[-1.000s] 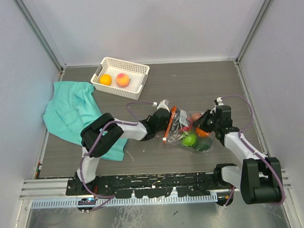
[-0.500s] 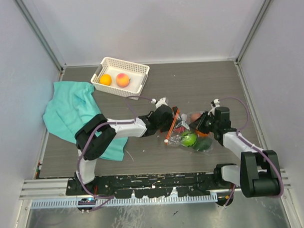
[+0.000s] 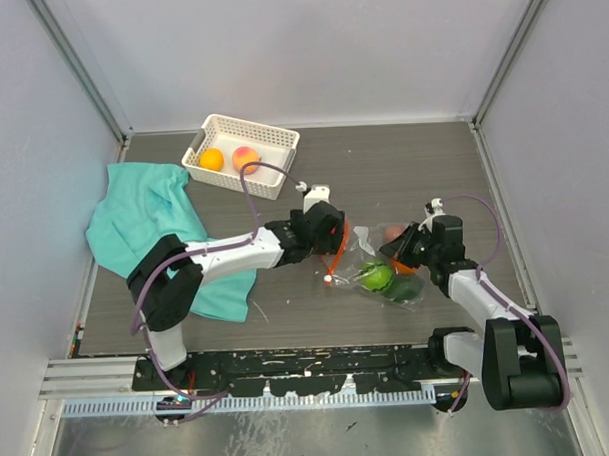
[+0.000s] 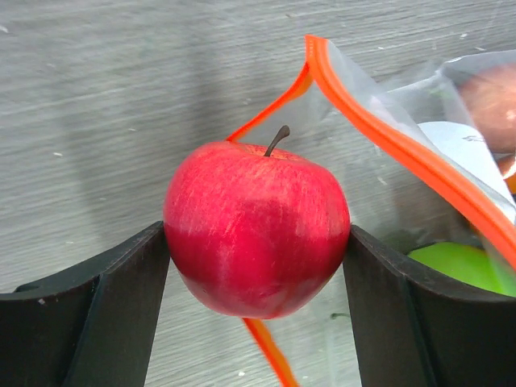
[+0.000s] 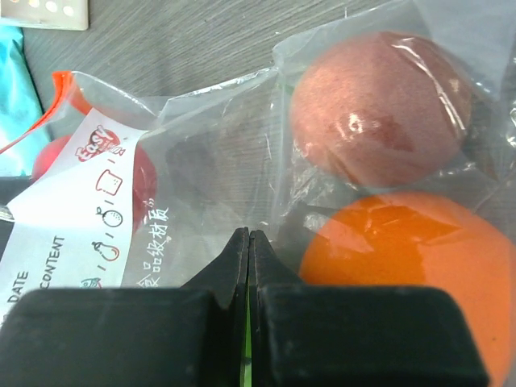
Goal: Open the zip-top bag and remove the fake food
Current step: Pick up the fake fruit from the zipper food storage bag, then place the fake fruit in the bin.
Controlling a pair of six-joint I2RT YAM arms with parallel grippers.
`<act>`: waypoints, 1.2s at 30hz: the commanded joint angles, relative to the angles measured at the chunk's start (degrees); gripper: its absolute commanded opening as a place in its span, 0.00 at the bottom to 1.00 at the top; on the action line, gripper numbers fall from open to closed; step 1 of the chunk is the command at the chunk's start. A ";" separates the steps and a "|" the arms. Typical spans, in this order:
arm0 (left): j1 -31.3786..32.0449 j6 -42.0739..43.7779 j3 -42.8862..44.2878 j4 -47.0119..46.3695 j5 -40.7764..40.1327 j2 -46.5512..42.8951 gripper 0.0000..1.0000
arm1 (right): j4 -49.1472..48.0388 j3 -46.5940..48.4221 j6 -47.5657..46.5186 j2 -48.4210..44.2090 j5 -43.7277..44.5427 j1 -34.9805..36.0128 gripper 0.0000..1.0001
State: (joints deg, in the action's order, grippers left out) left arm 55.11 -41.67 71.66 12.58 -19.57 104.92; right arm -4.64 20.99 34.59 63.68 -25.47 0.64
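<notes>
The zip-top bag (image 3: 371, 264) lies at centre right, its orange-red zipper strip (image 4: 387, 133) gaping open. My left gripper (image 4: 256, 238) is shut on a red apple (image 4: 256, 226), held just outside the bag's mouth and above the table. In the top view the left gripper (image 3: 327, 227) is at the bag's left edge. My right gripper (image 5: 249, 238) is shut on the clear plastic at the bag's other end. Inside the bag are a brownish-pink fruit (image 5: 379, 109), an orange fruit (image 5: 411, 258), a green fruit (image 3: 376, 277) and a dark green one (image 3: 405, 290). The white label (image 5: 89, 218) faces the right wrist camera.
A white slotted basket (image 3: 271, 139) at the back holds an orange fruit (image 3: 211, 159) and a peach fruit (image 3: 245, 157). A teal cloth (image 3: 144, 219) lies at the left, partly under the left arm. Grey walls close in three sides.
My left gripper closed a little on the red apple and drew back up and left from the bag's mouth with it. The right gripper stayed pinched on the bag.
</notes>
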 commanded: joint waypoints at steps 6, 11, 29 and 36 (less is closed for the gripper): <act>0.21 15.90 5.36 10.46 -13.74 -3.82 0.31 | 0.74 1.51 -2.22 -5.31 -0.61 -0.12 0.04; 0.20 23.68 5.83 12.88 -21.09 -4.81 0.32 | 2.58 2.96 -3.93 -8.72 -0.89 -0.12 0.05; -2.88 76.38 -1.18 -13.09 -38.00 -4.62 0.19 | 6.87 7.77 -6.01 -16.83 -4.81 -0.12 0.06; -8.64 96.33 -4.30 -41.03 -34.23 0.33 0.17 | 5.39 7.75 -4.98 -19.40 -8.06 -0.10 0.08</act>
State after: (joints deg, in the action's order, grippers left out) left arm 49.39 39.46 67.99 -6.57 -54.41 102.63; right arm 3.16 26.15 29.61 46.04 -30.30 0.64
